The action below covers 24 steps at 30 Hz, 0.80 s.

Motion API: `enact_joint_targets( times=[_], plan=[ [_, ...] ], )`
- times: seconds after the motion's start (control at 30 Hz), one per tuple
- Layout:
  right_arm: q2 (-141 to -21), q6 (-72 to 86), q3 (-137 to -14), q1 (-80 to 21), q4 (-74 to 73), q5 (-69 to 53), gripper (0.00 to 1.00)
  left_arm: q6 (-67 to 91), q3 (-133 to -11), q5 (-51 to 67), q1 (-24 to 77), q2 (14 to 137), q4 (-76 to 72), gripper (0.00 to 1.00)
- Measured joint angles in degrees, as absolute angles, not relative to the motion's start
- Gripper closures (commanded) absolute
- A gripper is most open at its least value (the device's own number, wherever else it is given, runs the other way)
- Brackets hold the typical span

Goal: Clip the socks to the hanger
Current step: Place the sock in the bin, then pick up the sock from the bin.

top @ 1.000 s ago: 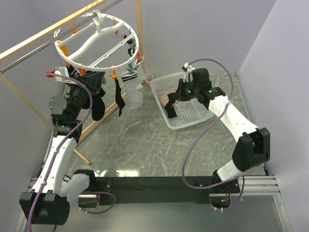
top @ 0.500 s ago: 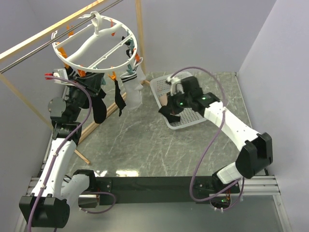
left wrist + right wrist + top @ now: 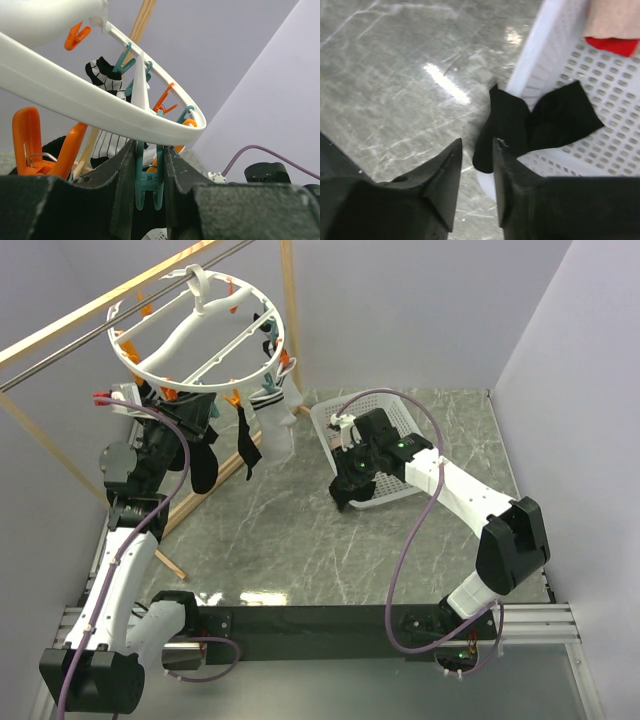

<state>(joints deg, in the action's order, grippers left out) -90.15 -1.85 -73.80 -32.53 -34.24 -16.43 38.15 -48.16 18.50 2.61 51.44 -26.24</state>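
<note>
Since the left gripper [image 3: 149,150] is clamped on a teal clip [image 3: 148,186] of the hanger [image 3: 75,97], pickup looks like the right gripper's [image 3: 476,146] job: jaws parted, empty, black sock [image 3: 530,125] just beyond at 1 o'clock, draped over the basket rim [image 3: 545,50], long axis 2-to-8.

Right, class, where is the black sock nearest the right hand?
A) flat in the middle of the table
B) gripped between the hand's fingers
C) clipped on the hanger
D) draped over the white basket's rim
D: the right wrist view shows the black sock lying across the basket rim, part inside and part hanging outside, with nothing held in the right hand.
</note>
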Motion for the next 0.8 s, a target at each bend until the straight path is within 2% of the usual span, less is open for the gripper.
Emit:
enact_joint_targets(
  times=[0.13, 0.27, 0.73, 0.8],
  plan=[
    [-90.08, -1.48, -73.78, -32.4, -34.35, -13.1, 0.53, 38.19, -47.94, 18.52, 2.61, 51.33, -26.26, 0.93],
    [-90.11, 0.56, -73.54, -31.94, -34.26, -9.85, 0.52, 38.22, -47.75, 18.5, 2.61, 50.98, -26.26, 0.93],
    [-94.04, 5.1, -72.44, -29.47, -33.32, -14.72, 0.52, 38.13, -47.22, 18.04, 2.61, 49.34, -25.76, 0.93],
    [-94.59, 5.13, -72.42, -29.47, -33.23, -15.51, 0.56, 38.13, -47.22, 18.04, 2.61, 49.34, -25.74, 0.93]
  ],
)
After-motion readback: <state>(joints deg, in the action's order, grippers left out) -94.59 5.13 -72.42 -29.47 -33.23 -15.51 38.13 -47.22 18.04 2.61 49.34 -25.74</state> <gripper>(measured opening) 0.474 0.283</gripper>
